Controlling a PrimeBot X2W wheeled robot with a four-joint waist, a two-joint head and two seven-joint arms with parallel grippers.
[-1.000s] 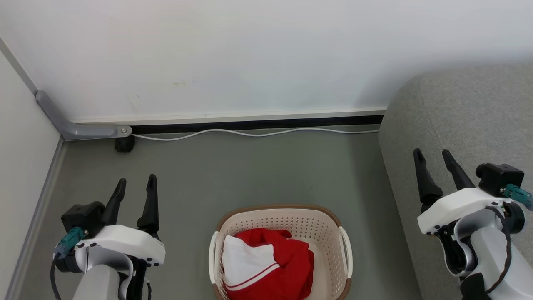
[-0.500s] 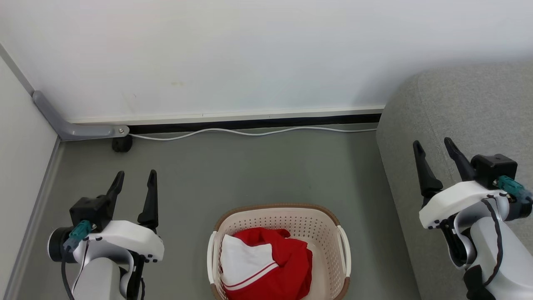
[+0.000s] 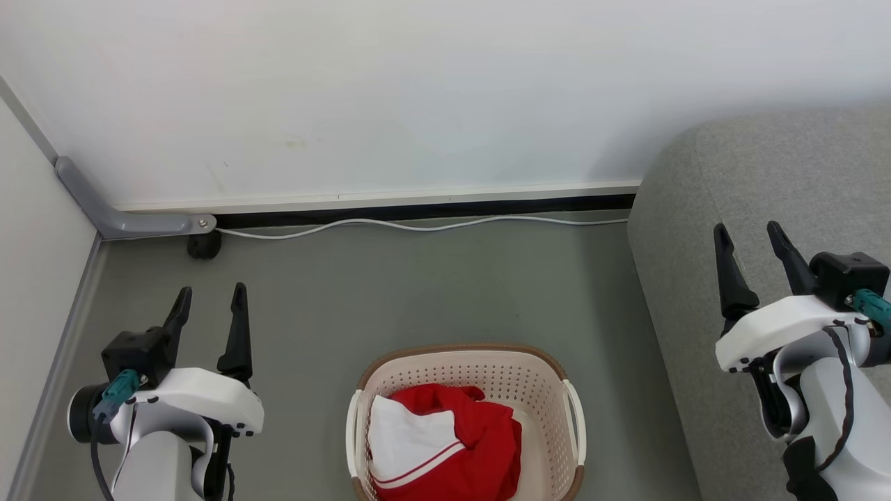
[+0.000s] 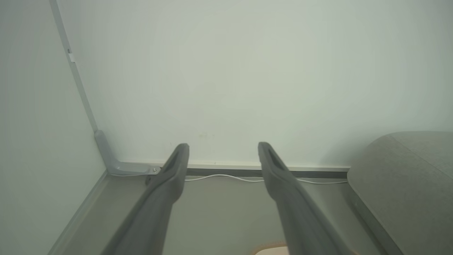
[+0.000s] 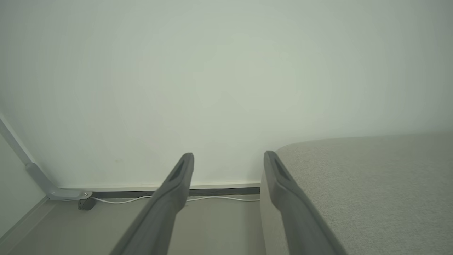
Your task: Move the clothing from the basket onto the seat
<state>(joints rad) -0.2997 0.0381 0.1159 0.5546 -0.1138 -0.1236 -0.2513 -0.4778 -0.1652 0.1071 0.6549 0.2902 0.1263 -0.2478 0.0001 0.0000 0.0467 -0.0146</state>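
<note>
The cream perforated basket with a brown rim stands on the floor at the bottom middle of the head view. Red clothing with a white panel and striped trim lies bunched inside it. The grey seat rises at the right, and its rounded end shows as the seat and the seat in the wrist views. My left gripper hovers open to the left of the basket, the left gripper empty. My right gripper is open over the seat's edge, the right gripper holding nothing.
A white wall closes the far side, with a white cable running along its dark skirting. A grey angled bracket and a small black caster sit in the left corner. A pale panel borders the left side. Grey floor lies beyond the basket.
The left gripper has drifted left and slightly up in the head view. The right gripper has shifted right and up along the seat. Both stay open; the clothing has not moved.
</note>
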